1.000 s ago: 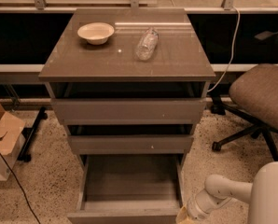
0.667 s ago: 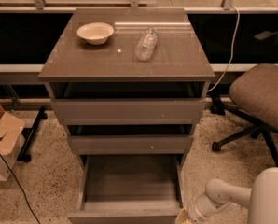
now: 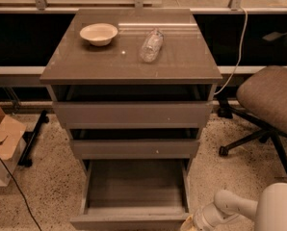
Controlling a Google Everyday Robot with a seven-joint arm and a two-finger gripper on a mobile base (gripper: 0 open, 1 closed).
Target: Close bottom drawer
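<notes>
The bottom drawer of the grey-brown cabinet is pulled far out, showing its smooth empty floor; its front edge lies at the bottom of the view. The middle drawer and top drawer above it stand slightly out. My white arm reaches in from the bottom right. The gripper is at the drawer's front right corner, cut off by the frame's edge.
A cream bowl and a clear plastic bottle lie on the cabinet top. An office chair stands to the right, with a cable hanging behind. A cardboard box is on the floor at the left.
My arm has sunk slightly lower near the drawer's front right corner. The drawer has not visibly moved.
</notes>
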